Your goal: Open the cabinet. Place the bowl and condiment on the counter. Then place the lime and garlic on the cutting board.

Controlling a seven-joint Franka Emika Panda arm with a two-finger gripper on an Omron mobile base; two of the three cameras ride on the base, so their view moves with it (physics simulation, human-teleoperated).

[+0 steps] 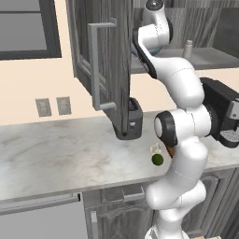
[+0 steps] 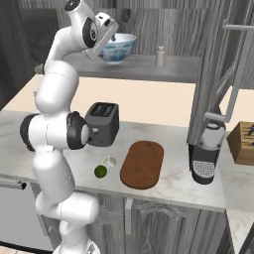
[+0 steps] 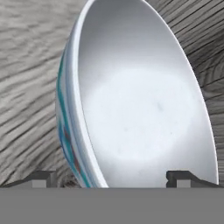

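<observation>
The arm [image 2: 54, 144] is built of glossy white, rounded segments joined by dark grey, disc-shaped joint caps with lighter grey centres. Black bands ring the joints. Its hand [image 2: 101, 27] is a white block. Two small dark finger tips [image 3: 41, 178] end it, squared and stepped.

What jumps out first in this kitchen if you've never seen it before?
A tall white arm reaches up into an open wall cabinet, its jaws spread wide at a blue-and-white bowl on the shelf. Below, a dark oval cutting board lies on the marble counter, a green lime just beside it.
</observation>
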